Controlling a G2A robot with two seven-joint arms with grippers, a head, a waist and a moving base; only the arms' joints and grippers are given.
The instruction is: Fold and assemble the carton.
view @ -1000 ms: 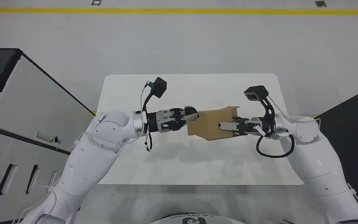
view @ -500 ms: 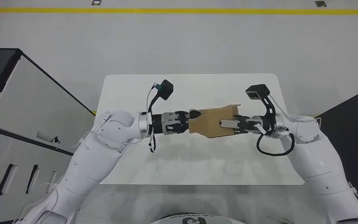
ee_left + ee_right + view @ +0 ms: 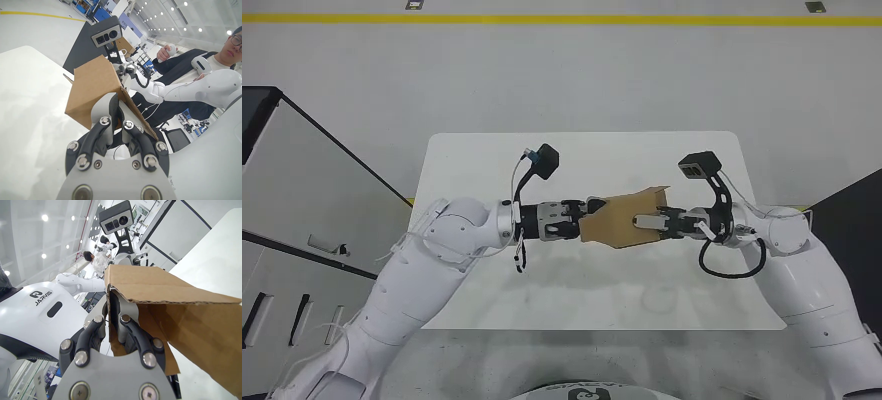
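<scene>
A brown cardboard carton (image 3: 620,220) hangs above the middle of the white table (image 3: 472,160), held between both arms. My left gripper (image 3: 589,207) is shut on the carton's left edge; in the left wrist view its fingers (image 3: 113,106) pinch a thin panel of the carton (image 3: 92,91). My right gripper (image 3: 646,222) is shut on the carton's right side. In the right wrist view its fingers (image 3: 113,306) clamp a cardboard wall of the carton (image 3: 160,289), with a flap folded over above them.
A light grey cabinet with black edges stands off the table's left side and a dark surface (image 3: 852,200) lies off the right. A yellow line (image 3: 562,18) crosses the floor beyond the table. Bare tabletop lies in front of and behind the carton.
The left arm has pushed a little to the right and its wrist has turned. The carton has narrowed slightly between the grippers. The right gripper has kept its hold.
</scene>
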